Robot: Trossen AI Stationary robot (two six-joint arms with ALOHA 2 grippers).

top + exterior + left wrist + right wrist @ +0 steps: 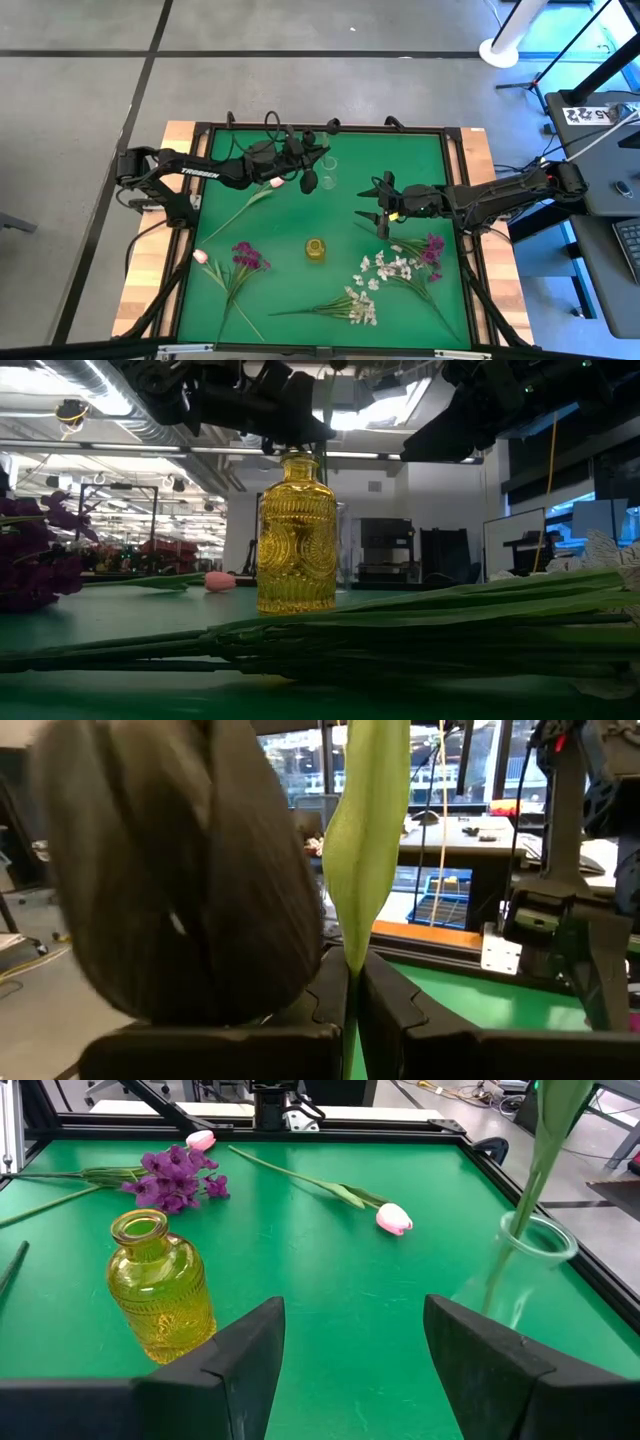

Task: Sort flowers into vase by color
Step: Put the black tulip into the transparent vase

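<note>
Table [420,160]: we work on a green mat inside a dark frame; loose flowers lie along its near half, vases nearer the middle and far edge.
Left gripper [300,158]: clamped on a green stem [362,840], poised over the clear glass vase [525,1265] at the far side of the table.
Right gripper [385,205]: fingers spread apart, holding nothing, hovering right of centre, near the white blossom sprays [385,268].
Yellow vase [316,248]: upright at mid-table, empty, well apart from both grippers.
Held flower: its stem runs down from the left fingers into the clear vase mouth, as the right wrist view shows; its bloom colour we cannot tell.
Step in hand: seating this stem in the clear vase, by our reading.
Method: we keep the stem vertical, lower until its end rests inside the glass, then part the fingers and lift straight up so the vase does not tip.
Pink tulip [394,1218]: lies flat on the mat just beside the clear vase.
Magenta cluster [250,255]: lies at the left near side.
</note>
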